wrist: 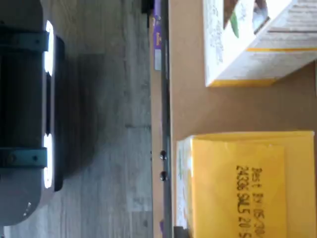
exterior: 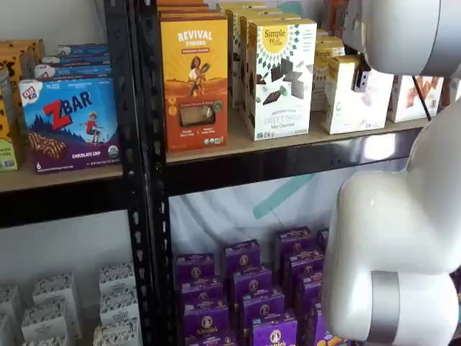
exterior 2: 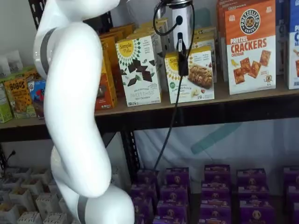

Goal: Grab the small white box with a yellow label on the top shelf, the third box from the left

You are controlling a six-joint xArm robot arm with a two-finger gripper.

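**Jaws.** Mine; white body with black fingers, hanging at the front edge of the table. One black finger (exterior 2: 183, 60) shows in a shelf view, side-on, so I cannot tell how far I stand open or whether I have hold of anything. A black cable (exterior 2: 172, 119) drops beside it.

**Short, squat white carton with a yellow sunburst circle** (exterior 2: 194, 77). It stands upright at the front edge of the table, directly behind and below my finger. The finger crosses the left part of its front face, and contact cannot be judged. In a shelf view, the same carton (exterior: 344, 101) shows a small dark part of me at its upper corner.

**Table.** Light tan wooden board with a glossy black front rail (exterior 2: 215, 111), seen in both shelf views (exterior: 288, 157). The wrist view shows its bare tan surface (wrist: 237, 106).

**Taller white carton with dark cookie squares** (exterior 2: 139, 70). Just beside the squat carton, on the side toward the table's left end.

**Orange-and-white crackers carton** (exterior 2: 250, 46). On the other side, toward the right end.

**Yellow carton top with a printed date stamp** (wrist: 247, 183). Wrist view, close under me; which carton it belongs to I cannot tell.

**Purple cartons** (exterior 2: 210, 186). In rows below the table.
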